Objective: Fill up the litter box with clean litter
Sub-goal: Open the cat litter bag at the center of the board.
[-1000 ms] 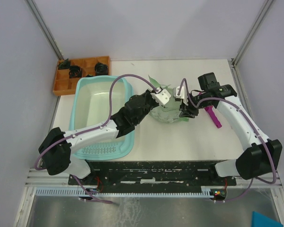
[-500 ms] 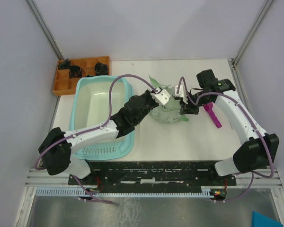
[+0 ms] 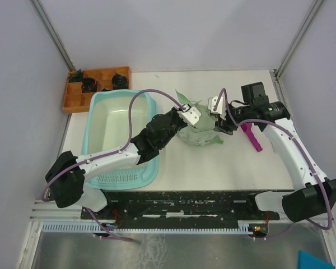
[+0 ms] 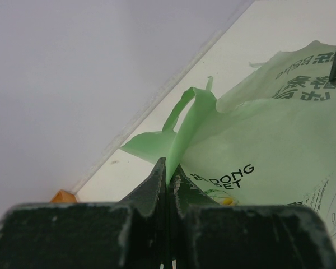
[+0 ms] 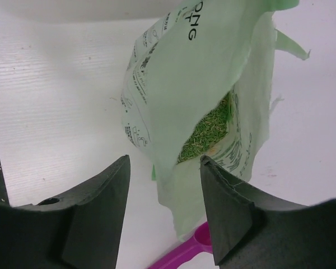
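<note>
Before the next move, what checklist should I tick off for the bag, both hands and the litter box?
1. Left hand pinching the litter bag's top edge: ok, shut on it.
2. Right hand gripping the bag: not ok, open at the bag mouth, holding nothing.
3. Bag mouth open, clean litter visible inside: ok.
4. Litter box filled: not ok, no litter visible in it.
5. Magenta scoop out of the way, lying beside the bag: ok.

Empty light-teal litter box (image 3: 113, 120), flat; green clean litter (image 5: 206, 133) inside pale bag (image 5: 179, 73)
</note>
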You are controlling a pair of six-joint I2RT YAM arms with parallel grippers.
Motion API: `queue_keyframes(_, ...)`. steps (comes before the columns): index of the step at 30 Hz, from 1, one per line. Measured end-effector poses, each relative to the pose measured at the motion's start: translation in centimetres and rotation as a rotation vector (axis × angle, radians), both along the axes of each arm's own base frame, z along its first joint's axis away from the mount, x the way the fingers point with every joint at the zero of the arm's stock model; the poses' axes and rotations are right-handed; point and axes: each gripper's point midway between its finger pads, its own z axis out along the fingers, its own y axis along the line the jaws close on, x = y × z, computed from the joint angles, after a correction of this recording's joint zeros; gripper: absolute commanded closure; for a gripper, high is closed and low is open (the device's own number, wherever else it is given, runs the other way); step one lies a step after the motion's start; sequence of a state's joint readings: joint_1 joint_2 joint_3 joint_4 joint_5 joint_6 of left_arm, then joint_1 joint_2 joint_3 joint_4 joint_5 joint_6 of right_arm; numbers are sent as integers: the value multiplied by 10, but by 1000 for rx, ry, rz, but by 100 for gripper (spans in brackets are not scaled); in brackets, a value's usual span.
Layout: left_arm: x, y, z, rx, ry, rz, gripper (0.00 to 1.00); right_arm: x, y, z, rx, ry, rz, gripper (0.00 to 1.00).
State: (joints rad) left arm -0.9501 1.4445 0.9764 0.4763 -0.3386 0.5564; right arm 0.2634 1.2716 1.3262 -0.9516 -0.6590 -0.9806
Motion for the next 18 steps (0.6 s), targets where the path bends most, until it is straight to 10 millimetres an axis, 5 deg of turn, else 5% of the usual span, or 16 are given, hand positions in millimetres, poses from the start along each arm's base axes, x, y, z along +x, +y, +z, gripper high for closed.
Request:
queue_keyframes(10,0,0,0,-2,-2,0,97,26,4,-26,-41,82,-2,46)
queue_keyframes(16,0,0,0,-2,-2,0,97,19,6,-34,-76,188,74,94)
queue_keyframes(18,0,0,0,-2,-2,-1,97,14,5,-35,-88,221,91,98)
